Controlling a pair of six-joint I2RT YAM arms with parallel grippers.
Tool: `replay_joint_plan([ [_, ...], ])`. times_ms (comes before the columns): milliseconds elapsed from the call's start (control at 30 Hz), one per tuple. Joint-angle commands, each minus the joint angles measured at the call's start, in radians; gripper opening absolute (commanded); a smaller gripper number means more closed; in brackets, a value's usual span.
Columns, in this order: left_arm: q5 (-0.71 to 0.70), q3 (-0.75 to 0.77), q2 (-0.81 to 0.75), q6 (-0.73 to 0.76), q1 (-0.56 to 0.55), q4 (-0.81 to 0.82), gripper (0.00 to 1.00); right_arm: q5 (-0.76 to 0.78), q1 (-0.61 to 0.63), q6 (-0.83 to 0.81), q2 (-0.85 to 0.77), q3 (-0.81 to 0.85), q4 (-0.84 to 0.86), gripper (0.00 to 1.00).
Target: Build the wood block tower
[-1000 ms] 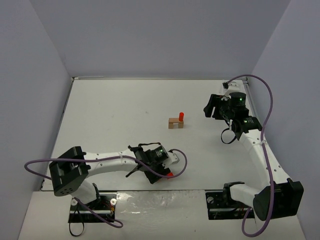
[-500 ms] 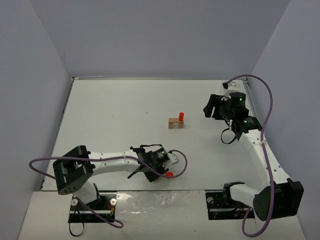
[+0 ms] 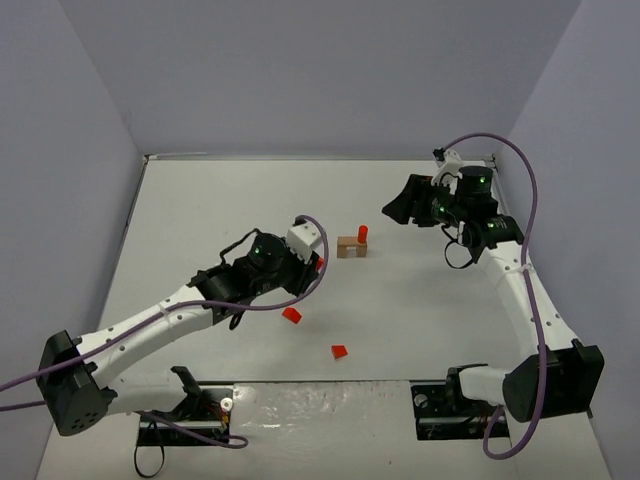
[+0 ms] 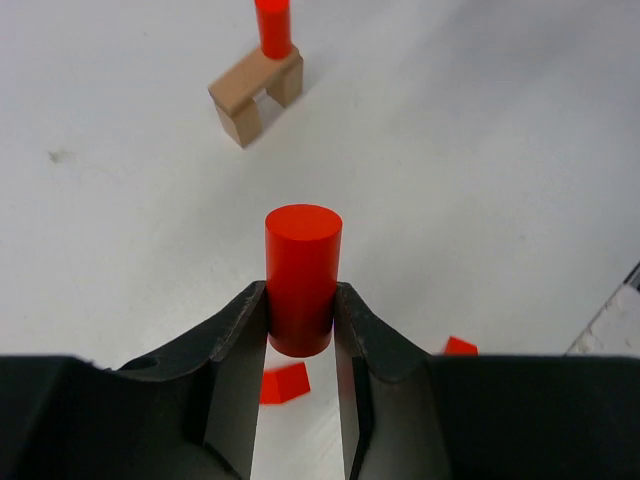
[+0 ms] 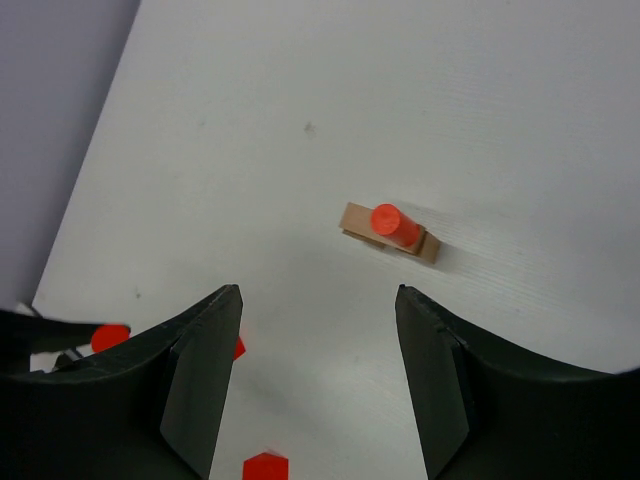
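Pale grey walls close round a white bench (image 3: 200, 220), and near its middle stands the tower's start: a tan wooden arch block (image 3: 349, 247) with a short red-orange cylinder (image 3: 362, 233) upright on its right end.

The big change is on the left. A second ago the left arm lay low by the front edge. Now it has risen and swung toward the arch, and the left pincer (image 4: 300, 305) is clamped on a second red-orange wooden cylinder (image 4: 302, 265), held upright and clear of the bench, short of the arch. Two small red wedges (image 3: 292, 314) lie on the bench in front of it, untouched.

The right pincer (image 5: 318, 300) has edged inward and hangs high to the right of the arch, spread wide and empty.

By my reading the pick is done, and handing the carried cylinder to the right pincer comes next.
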Motion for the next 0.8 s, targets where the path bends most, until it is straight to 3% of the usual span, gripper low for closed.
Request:
replay_joint_plan([
  [0,0.121,0.065,0.046,0.011,0.079,0.258,0.0,-0.223,0.035,0.052,0.036,0.091,0.045,0.6],
  [267,0.25,0.187,0.166,0.021,0.144,0.343,0.0,-0.248,0.176,0.058,0.098,0.166,0.044,0.58],
  [767,0.305,0.267,0.227,0.063,0.147,0.368,0.0,-0.214,0.216,0.082,0.149,0.166,0.043,0.54],
])
